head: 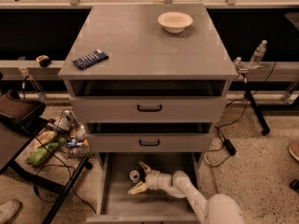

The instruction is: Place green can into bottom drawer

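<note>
Camera view, and the gripper [140, 178] is down inside the bottom drawer [117, 192], its two pale fingers [144, 167] spread wide apart, one angled toward the back of the drawer, the other pointing toward the front-left. Right between those fingers sits the green can [134, 175], upright on the drawer's flat floor, its round silver top facing up; whether either finger touches it, I cannot tell. The white arm [187, 190] runs from the gripper to the right and bends down toward the lower right corner of the view. The bottom drawer is pulled well out, and it holds only the can and the gripper. Above it, the middle drawer [149, 143] and the top drawer [149, 108] each stand a little way out, both with black handles. Up on the grey cabinet top [140, 45], a pale bowl [174, 21] sits near the back right and a dark-blue snack packet [90, 59] lies at the left edge. A clear bottle [258, 53] stands on the ledge to the right, and a wire basket [70, 134] of packets rests by the cabinet's left side.
</note>
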Controlling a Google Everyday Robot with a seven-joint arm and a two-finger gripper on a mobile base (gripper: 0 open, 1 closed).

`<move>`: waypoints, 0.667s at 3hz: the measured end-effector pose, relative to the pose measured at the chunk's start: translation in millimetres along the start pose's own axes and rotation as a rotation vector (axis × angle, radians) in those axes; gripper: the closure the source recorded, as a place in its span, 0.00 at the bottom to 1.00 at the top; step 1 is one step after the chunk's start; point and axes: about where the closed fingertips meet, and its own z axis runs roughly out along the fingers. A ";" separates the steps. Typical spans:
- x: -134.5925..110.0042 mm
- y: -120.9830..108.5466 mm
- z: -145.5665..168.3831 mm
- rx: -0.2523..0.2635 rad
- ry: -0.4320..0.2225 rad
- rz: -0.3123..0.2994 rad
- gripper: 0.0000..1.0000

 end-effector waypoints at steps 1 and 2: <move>-1.1 3.0 2.0 -0.017 0.006 0.003 0.00; -14.6 8.9 -18.4 -0.032 0.063 -0.008 0.00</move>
